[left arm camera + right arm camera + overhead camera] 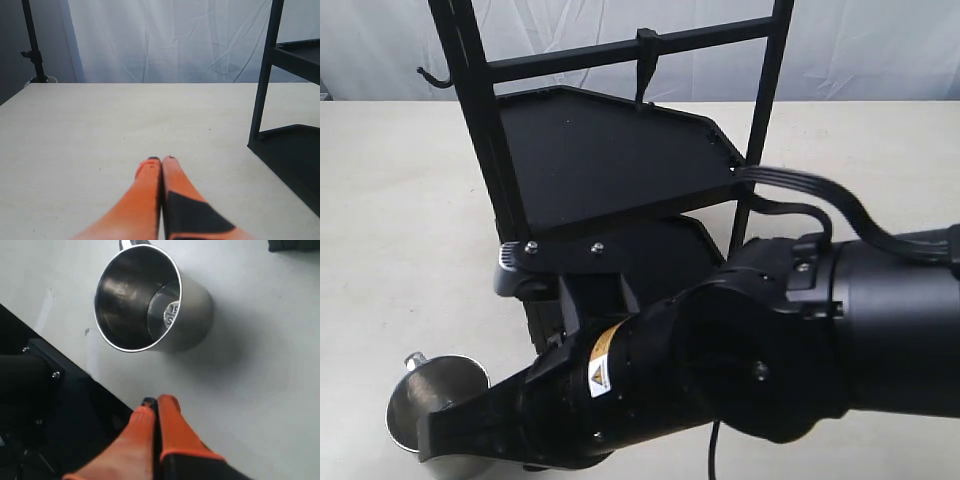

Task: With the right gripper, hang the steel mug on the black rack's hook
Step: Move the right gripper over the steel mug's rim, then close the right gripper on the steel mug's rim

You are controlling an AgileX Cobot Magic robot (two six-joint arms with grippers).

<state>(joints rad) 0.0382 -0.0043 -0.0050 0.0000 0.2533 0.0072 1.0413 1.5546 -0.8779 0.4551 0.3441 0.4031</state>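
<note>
Shiny stainless-steel cylindrical mug (150,300): upright on the pale surface (400,230), mouth open, beside the base of the tall matte black metal rack (610,160); not held.
Slim straight black hook (644,65): hanging from the rack's crossbar, square collar at its top, bare.
Right tool (155,407), black and grey with orange pads: jaws pressed together, empty, near the mug, not touching.
Left tool (161,162): orange fingers together, empty, well above the surface, rack post to one side.
</note>
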